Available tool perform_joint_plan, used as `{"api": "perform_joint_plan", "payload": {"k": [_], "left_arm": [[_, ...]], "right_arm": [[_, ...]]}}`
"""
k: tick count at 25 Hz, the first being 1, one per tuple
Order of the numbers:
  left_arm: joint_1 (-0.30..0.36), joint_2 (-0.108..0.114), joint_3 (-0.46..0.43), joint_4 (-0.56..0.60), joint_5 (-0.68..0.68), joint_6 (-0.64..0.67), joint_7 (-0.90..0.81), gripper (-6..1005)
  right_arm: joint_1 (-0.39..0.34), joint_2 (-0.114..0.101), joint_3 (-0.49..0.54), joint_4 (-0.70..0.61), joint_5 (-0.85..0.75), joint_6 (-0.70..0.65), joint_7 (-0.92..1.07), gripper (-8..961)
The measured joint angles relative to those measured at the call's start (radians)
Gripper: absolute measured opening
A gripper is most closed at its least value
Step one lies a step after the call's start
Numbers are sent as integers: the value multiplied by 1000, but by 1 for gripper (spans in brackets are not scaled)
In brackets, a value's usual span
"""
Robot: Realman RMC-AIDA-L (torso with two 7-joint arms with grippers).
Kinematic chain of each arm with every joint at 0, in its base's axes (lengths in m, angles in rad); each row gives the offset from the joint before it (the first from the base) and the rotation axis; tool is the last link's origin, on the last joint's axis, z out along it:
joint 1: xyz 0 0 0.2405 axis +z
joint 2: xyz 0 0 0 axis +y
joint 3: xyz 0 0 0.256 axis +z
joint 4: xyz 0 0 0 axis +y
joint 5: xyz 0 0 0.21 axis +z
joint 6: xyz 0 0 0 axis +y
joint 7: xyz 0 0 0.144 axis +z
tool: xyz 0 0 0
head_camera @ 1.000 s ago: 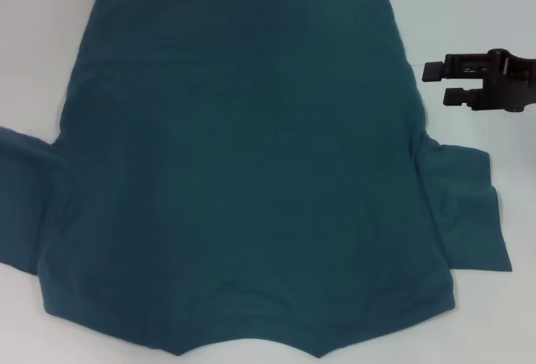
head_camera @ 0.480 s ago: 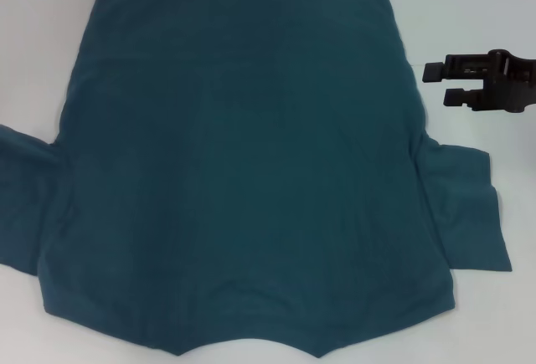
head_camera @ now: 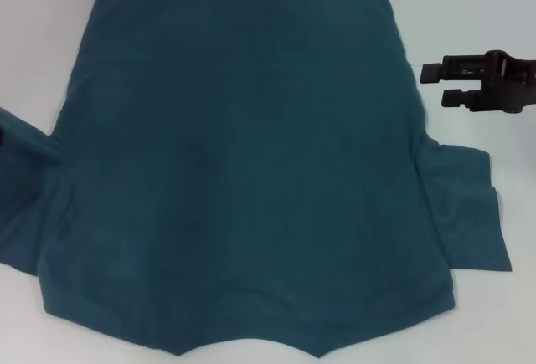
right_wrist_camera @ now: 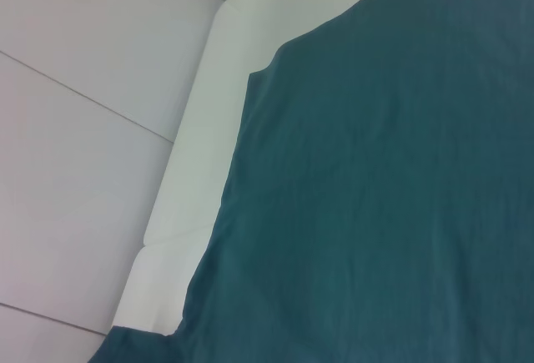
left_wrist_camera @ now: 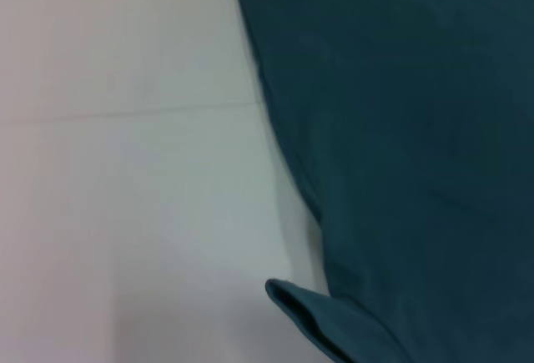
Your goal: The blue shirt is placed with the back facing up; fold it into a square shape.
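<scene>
Lying flat on the white table [head_camera: 33,29], the shirt [head_camera: 243,163] fills most of the head view, plain side up, with no lettering showing. Its straight hem runs along the far edge; the neckline end sits nearest the robot, just above the lower border. One sleeve spreads toward the robot's left and runs out of frame; the other lies flat on the robot's right. The cloth is smooth, with only faint creases.

Right gripper [head_camera: 434,84]: black, held over bare table off the shirt's right edge, level with the upper body of the cloth, apart from it. Its two fingers point toward the shirt with a gap between them, grasping nothing. Left gripper: only a small dark tip at the left edge of this view, over the sleeve.

Left wrist view: the shirt [left_wrist_camera: 400,129] covers one side, its edge curving across the table [left_wrist_camera: 125,213]. A turned-up bit of sleeve or edge shows near the border. No fingers appear, but the left gripper is shut.

Right wrist view: the shirt [right_wrist_camera: 375,196] lies flat on the table [right_wrist_camera: 200,129], a corner of its hem near the table's edge. Pale floor tiles [right_wrist_camera: 75,129] show beyond the table.
</scene>
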Motion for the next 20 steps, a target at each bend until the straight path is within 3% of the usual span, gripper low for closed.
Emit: {"api": "perform_joint_plan", "payload": {"k": [6,13,20], "left_arm": [[-36,2,70,6,0,73,-157,0],[-119,1,77,-72,0,138,-262,4],[-171,-1,85,-218,0,61,-333,9]], "right_arm": [[0,0,-1,2,0,2,-1,806],[1,3,-3,2,0,7,-1,802],[0,4,-3,2,0,7,-1,798]]}}
